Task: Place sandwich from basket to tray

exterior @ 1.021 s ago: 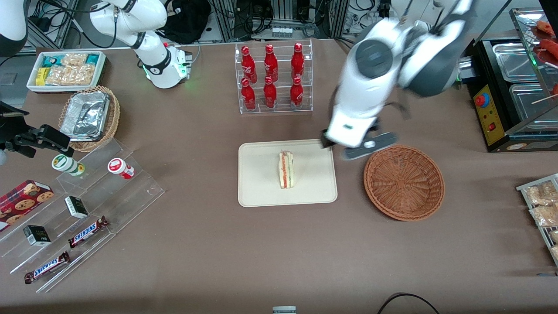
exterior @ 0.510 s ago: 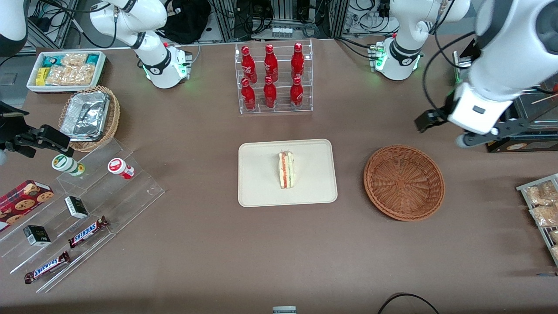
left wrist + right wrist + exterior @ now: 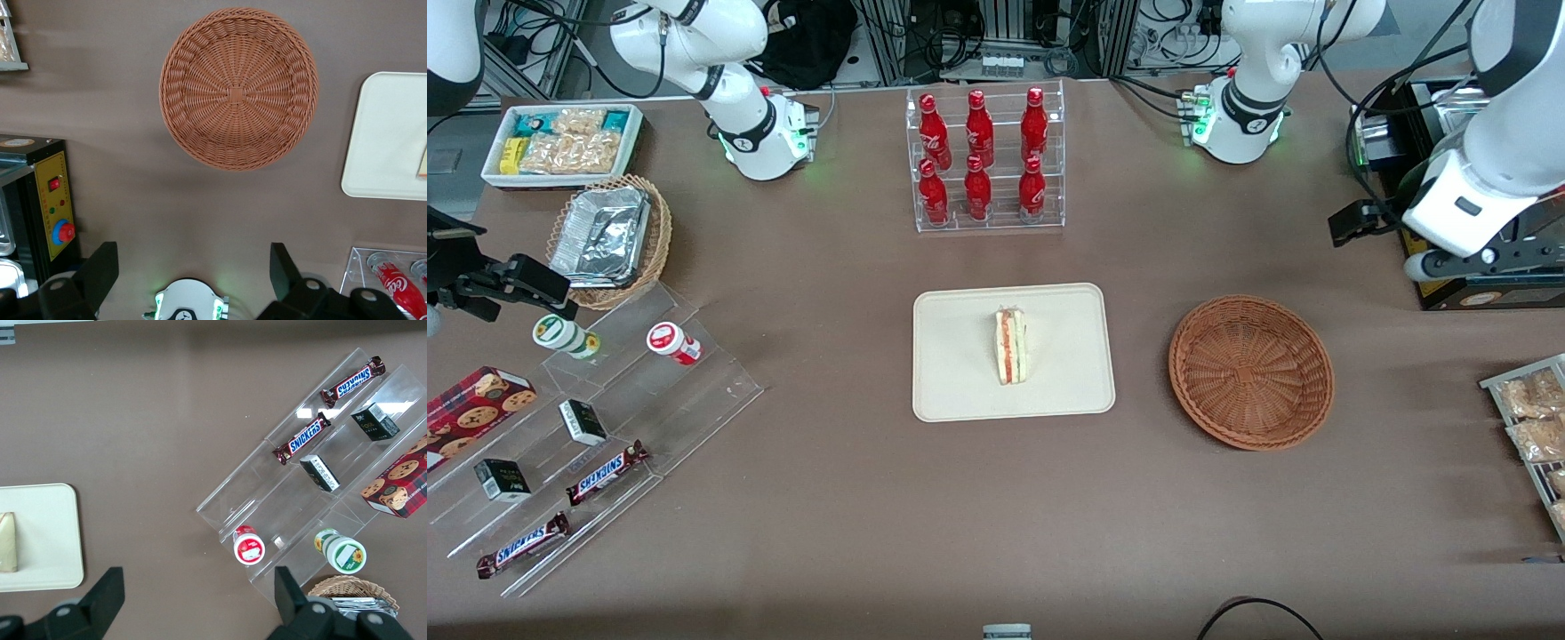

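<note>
A brown desk is seen from above. Nearest the front camera, toward the parked arm's end, two Snickers bars and small dark boxes are laid on a clear stepped acrylic stand, with a red cookie box and two small lidded cups beside them. Toward the working arm's end, at the desk's edge, wrapped snack packets are held in a rack.

In the middle of the desk the cream tray is set flat, and the sandwich is lying on it near its centre — a white wedge with red, orange and green layers showing along its edge. The reddish-brown basket is placed beside the tray, apart from it, toward the working arm's end; nothing is held in it, as the wrist view confirms, where the basket is seen whole.

Farther from the camera, six red bottles are stood in a clear rack. A tan wicker basket of foil containers and a white bin of snack packets are found toward the parked arm's end.

The claw is held high above the desk at the working arm's end, farther from the camera than the basket and in front of a black machine with a yellow panel. Its fingers are spread wide — nothing is gripped between them.
</note>
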